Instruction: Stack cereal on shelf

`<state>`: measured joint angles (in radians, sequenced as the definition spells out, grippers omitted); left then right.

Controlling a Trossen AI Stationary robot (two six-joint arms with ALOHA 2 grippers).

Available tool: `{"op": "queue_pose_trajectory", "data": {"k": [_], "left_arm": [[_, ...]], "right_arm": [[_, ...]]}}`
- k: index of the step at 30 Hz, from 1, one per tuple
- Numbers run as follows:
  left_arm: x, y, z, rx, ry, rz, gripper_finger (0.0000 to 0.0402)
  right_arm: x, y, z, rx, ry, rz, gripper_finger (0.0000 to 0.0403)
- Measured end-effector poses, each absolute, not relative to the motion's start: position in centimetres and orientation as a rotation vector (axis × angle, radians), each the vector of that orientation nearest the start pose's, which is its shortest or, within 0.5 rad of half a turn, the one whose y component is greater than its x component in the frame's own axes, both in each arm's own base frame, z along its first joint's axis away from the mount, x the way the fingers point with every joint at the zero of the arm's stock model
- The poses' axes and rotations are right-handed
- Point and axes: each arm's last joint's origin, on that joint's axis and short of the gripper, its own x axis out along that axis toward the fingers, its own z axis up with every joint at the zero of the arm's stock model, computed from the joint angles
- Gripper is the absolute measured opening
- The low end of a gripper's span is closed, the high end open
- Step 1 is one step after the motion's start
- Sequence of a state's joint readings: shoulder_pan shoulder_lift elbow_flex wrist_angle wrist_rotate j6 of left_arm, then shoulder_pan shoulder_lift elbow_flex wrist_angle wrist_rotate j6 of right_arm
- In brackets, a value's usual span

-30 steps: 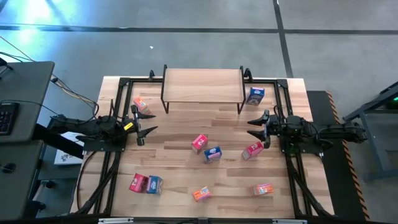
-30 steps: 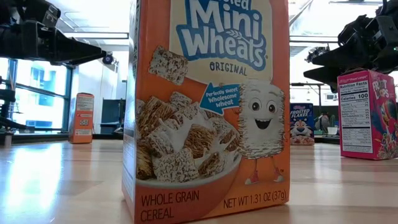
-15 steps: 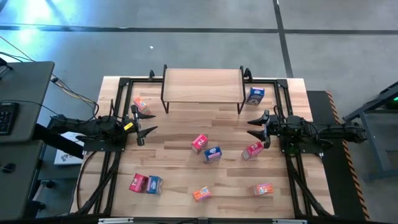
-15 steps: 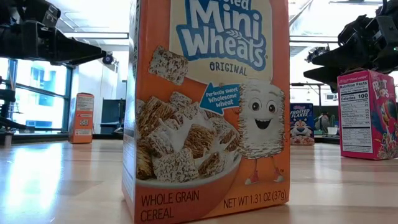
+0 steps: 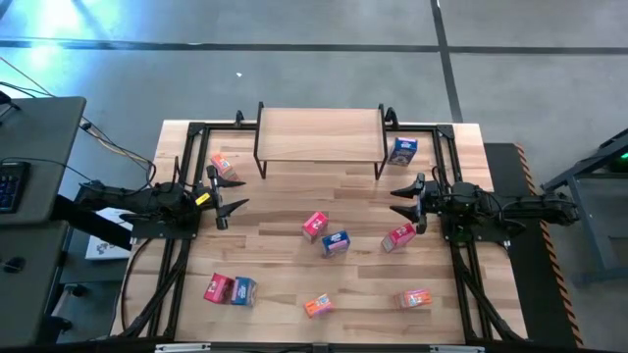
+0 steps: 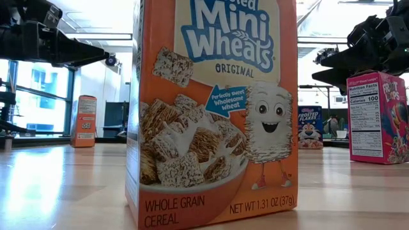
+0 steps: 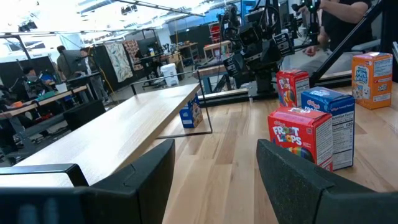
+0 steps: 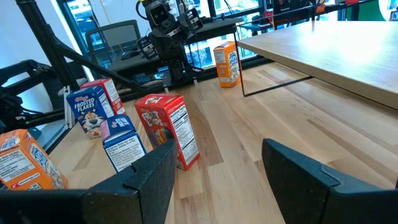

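While both arms hung at opposite side edges of the worktop [image 5: 275,245], nothing had been picked up, and the shelf [image 5: 319,133] against the far edge carried no box at all. The left gripper [image 5: 232,201] and the right gripper [image 5: 404,201] each faced inward with fingers parted and nothing between them, as each wrist view showed. The cereal lay scattered: an orange box [image 5: 224,165] by the shelf's left leg, a blue box [image 5: 403,150] by its right leg, a pink box [image 5: 315,226] and a second blue one [image 5: 336,242] near the middle, a red box [image 5: 398,236] just off the right gripper, a pink and blue pair [image 5: 230,289] touching toward the near left corner, an orange Mini Wheats box [image 5: 317,306] at the near edge, and another orange box [image 5: 416,298] toward the near right corner. These looked to me like single-serve cartons, very light, thin card with smooth printed faces. I judged they would dent under a hard squeeze and skid or topple at a sideways nudge, so the sound hold was across the two narrow sides around mid-height, fingers coming straight down, closed gently. The red box seemed the handiest start for the right arm, though it lay askew and the wrist would need turning to match.
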<state>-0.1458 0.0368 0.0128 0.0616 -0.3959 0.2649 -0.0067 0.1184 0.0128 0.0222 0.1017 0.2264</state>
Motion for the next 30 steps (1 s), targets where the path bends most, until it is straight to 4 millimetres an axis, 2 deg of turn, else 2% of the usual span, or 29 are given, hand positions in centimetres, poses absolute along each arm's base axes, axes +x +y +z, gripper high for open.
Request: {"op": "queue_pose_trajectory", "data": {"k": [24,30], "left_arm": [[9.76,-0.3,17.07,0.253,-0.003,0.253,0.0218],[9.75,-0.31,17.09,0.194,-0.011,0.25,0.0218]], "right_arm": [[10.4,-0.36,16.05,0.222,0.071,-0.117,0.0229],[10.4,-0.36,16.05,0.222,0.071,-0.117,0.0229]]}}
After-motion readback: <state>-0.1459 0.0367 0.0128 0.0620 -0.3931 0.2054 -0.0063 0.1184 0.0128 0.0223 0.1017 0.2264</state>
